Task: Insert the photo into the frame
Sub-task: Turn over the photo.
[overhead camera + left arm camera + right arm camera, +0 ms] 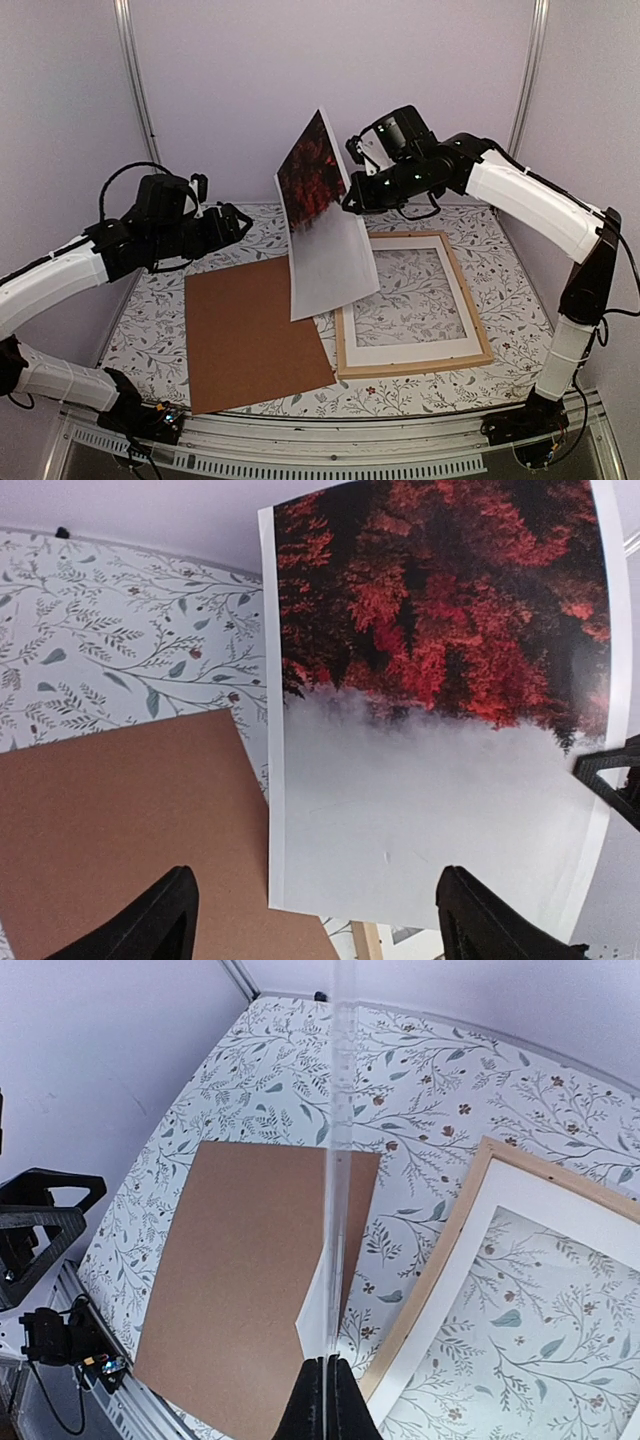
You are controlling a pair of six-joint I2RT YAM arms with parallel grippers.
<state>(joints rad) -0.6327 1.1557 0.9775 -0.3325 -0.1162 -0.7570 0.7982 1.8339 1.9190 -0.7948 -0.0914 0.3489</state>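
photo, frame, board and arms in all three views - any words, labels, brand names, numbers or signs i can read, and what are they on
No readable text in any view.
photo: only a picture of red trees and mist, no caption.
wooden frame, white mat, brown backing board: all plain.
floral table cover: leaf and flower pattern only.
electronics at the left arm's base: too small to read.
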